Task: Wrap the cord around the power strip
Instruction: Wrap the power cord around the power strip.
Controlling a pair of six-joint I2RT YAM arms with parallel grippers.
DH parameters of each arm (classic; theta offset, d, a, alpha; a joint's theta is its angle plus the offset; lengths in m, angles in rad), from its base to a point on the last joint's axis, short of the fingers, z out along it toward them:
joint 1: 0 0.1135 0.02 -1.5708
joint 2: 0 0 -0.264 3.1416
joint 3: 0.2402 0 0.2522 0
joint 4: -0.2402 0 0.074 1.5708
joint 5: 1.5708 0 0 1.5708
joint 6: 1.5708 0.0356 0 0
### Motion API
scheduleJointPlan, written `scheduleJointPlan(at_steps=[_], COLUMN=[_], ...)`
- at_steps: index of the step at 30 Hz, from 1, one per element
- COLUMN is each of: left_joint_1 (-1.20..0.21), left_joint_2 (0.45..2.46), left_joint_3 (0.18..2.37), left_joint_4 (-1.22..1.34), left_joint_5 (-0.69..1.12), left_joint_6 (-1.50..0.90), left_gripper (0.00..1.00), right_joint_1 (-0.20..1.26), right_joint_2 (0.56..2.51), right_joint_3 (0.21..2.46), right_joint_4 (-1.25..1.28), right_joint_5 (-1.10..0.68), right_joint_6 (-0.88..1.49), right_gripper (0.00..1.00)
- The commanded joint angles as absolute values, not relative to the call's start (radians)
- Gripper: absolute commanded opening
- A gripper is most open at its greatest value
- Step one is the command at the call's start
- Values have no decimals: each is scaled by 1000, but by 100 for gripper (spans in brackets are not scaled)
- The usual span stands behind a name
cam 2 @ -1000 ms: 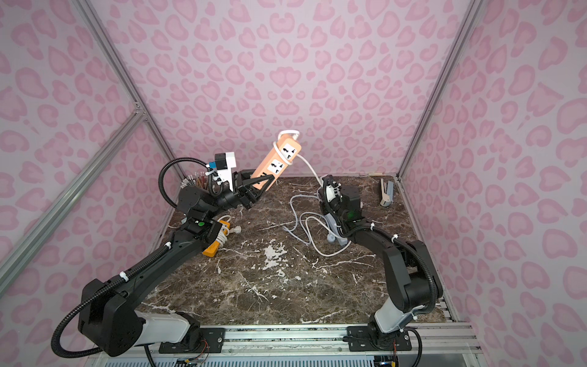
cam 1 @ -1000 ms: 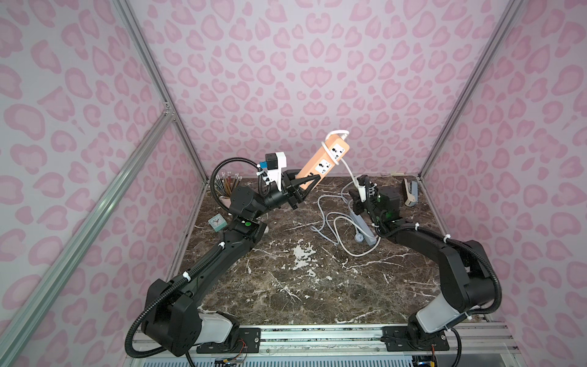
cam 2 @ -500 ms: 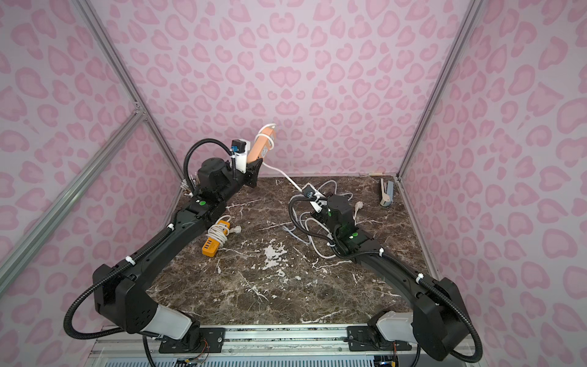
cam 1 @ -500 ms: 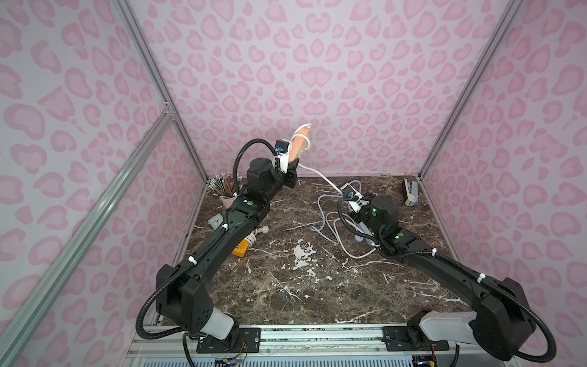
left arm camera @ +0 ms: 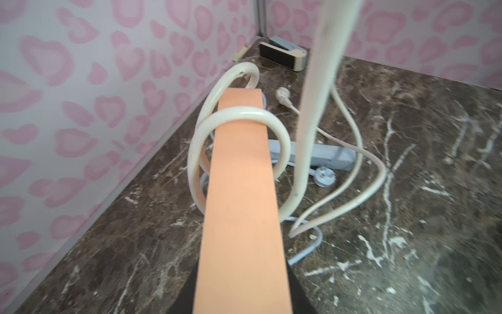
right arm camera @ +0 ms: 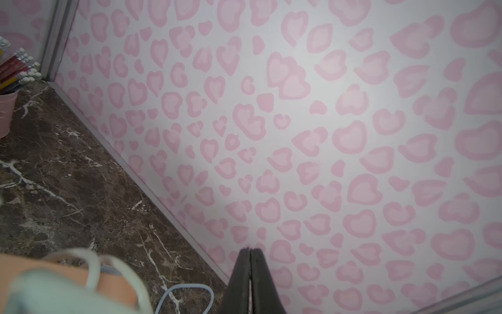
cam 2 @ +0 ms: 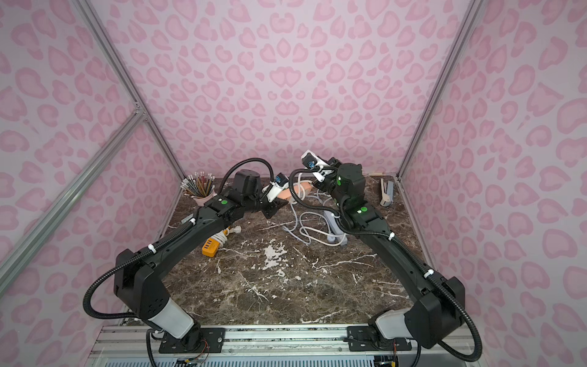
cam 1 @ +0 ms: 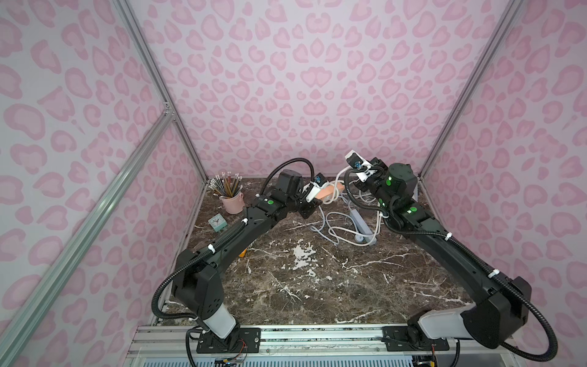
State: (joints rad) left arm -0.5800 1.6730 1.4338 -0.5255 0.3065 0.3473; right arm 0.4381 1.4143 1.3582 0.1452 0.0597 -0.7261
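Marble tabletop [cam 1: 301, 286], dark with white veins, boxed in by pink leopard-print walls. We list as follows.

Item, power strip [left arm camera: 239, 190]: orange, held clear of the table near the back wall, between the two wrists. We note the left gripper [left arm camera: 241, 301] pinching its near end. Its long axis runs straight away from that pincer toward the right arm.

Item, cord [left arm camera: 236, 115]: cream, two loose turns around the strip's far half. The rest climbs steeply out of the left wrist view, with slack lying on the table beyond.

Item, right gripper [right arm camera: 250, 261]: jaws pressed together, up by the strip's free end, pointing at the back wall. We judge this arm the nearer to the loose cord, so the next turn would cross the long axis from there.

Not made out: whether those jaws trap the cord; the socket face; the strip's far tip in both top views, which is behind wrist and cabling. A grey strip [cam 1: 360, 219] with its own lead lies beneath and is easily confused.
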Motion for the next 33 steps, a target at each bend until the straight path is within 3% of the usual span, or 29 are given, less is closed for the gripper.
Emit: scheduleJointPlan(at_steps=[1, 10, 15, 19, 22, 28, 33], left_joint_1=[-626, -655, -648, -622, -615, -608, -586], left_joint_2=[1670, 1604, 1540, 1482, 1467, 1439, 1425], left_joint_3=[1457, 1440, 1353, 1238, 1241, 1219, 1208], left_joint_4=[-723, -631, -192, 240, 287, 438, 515], left_joint_5=[557, 1072, 1195, 1187, 1139, 1070, 986], left_joint_6=[462, 493, 210, -85, -125, -222, -288], left_gripper=[3, 3, 3, 3, 3, 3, 3], right_joint_1=[411, 209, 189, 161, 138, 128, 129], right_joint_2=[1479, 1693, 1719, 1714, 1720, 1783, 1817], right_joint_3=[1479, 1568, 1470, 1370, 1292, 1272, 1180], right_joint_4=[146, 66, 188, 333, 415, 459, 532], right_joint_5=[-64, -393, -533, -563, -572, -580, -502], right_joint_6=[-717, -524, -349, -223, -160, -124, -108], right_gripper=[0, 0, 9, 26, 37, 48, 51])
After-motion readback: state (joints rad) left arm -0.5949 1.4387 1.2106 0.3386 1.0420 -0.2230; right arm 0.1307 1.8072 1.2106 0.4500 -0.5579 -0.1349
